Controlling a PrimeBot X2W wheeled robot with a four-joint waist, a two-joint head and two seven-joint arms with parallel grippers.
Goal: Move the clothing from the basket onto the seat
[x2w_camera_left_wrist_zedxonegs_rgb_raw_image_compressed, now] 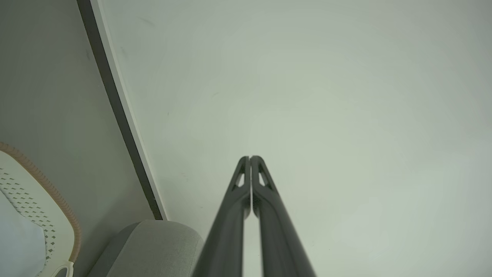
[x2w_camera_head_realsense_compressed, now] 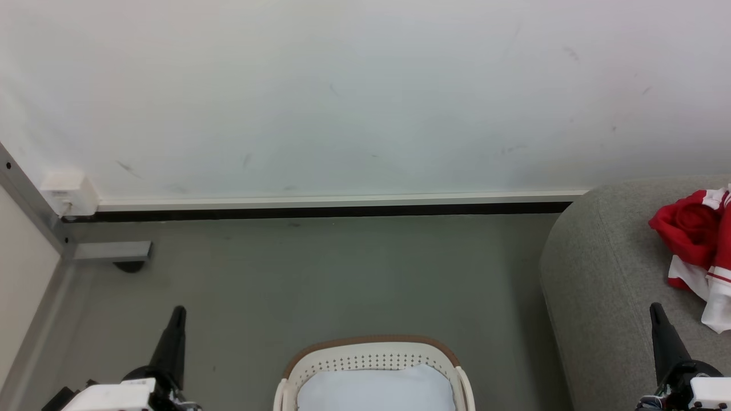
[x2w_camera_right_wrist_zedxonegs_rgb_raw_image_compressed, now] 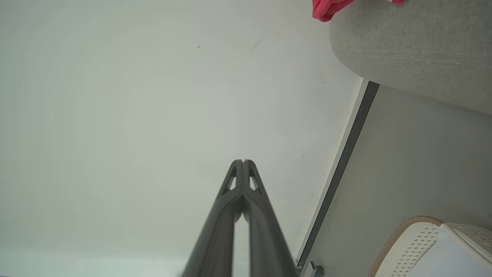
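Red clothing with white trim [x2w_camera_head_realsense_compressed: 699, 245] lies bunched on the grey seat [x2w_camera_head_realsense_compressed: 605, 285] at the right edge of the head view; a red scrap [x2w_camera_right_wrist_zedxonegs_rgb_raw_image_compressed: 326, 7] of it shows over the seat [x2w_camera_right_wrist_zedxonegs_rgb_raw_image_compressed: 415, 50] in the right wrist view. The cream basket [x2w_camera_head_realsense_compressed: 374, 357] with its brown rim stands on the floor at bottom centre, holding something pale blue-white [x2w_camera_head_realsense_compressed: 374, 391]; no red shows inside. My left gripper [x2w_camera_head_realsense_compressed: 178, 313] is shut, empty, left of the basket. My right gripper [x2w_camera_head_realsense_compressed: 655, 309] is shut, empty, over the seat's front. Both wrist views show fingertips pressed together, left [x2w_camera_left_wrist_zedxonegs_rgb_raw_image_compressed: 250, 157] and right [x2w_camera_right_wrist_zedxonegs_rgb_raw_image_compressed: 243, 161].
A white wall [x2w_camera_head_realsense_compressed: 365, 97] with a pale-and-black skirting strip [x2w_camera_head_realsense_compressed: 331, 206] faces me across grey floor [x2w_camera_head_realsense_compressed: 320, 274]. A metal frame post and bracket [x2w_camera_head_realsense_compressed: 111, 251] with a white box [x2w_camera_head_realsense_compressed: 68, 191] stand at the left. The basket [x2w_camera_left_wrist_zedxonegs_rgb_raw_image_compressed: 42, 215] and seat corner [x2w_camera_left_wrist_zedxonegs_rgb_raw_image_compressed: 153, 246] appear in the left wrist view.
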